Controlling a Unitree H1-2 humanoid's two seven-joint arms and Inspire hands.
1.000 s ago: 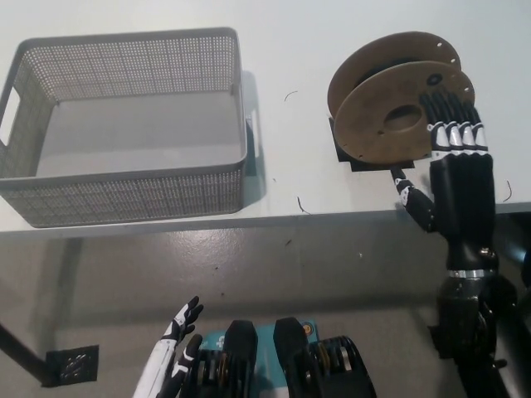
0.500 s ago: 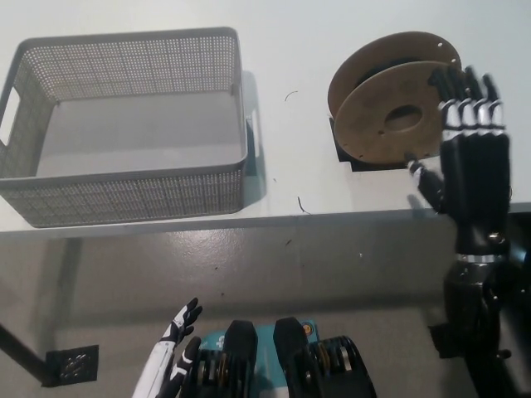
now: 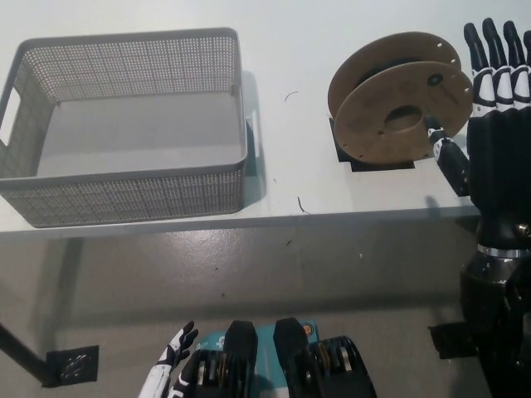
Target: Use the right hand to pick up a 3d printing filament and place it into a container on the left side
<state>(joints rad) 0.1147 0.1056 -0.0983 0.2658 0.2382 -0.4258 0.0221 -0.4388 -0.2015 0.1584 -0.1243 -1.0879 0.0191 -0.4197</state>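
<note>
Filament spool with round tan cardboard flanges and dark wound filament (image 3: 398, 98) stands on edge at the right part of the white bench (image 3: 290, 58), on a small black square pad (image 3: 365, 157), centre hole facing the camera. Grey perforated plastic basket (image 3: 124, 191) sits well apart to the left, nothing in it.

Black right hand (image 3: 489, 124) is just beside the spool's right edge, fingers (image 3: 491, 54) spread and pointing up, holding nothing; thumb tip near or touching the front flange face, cannot tell which. White left hand (image 3: 170, 361) rests low at lower left, off the bench, partly cut off, open and holding nothing.

Handling guess: spool looks rigid and moderately heavy, flanges stiff but thin cardboard, smooth enough to slip. It can roll if nudged. Best hold probably spans both flanges across the rim, or thumb in the hub hole with fingers over the edge; pinching a single flange risks bending it.
</note>
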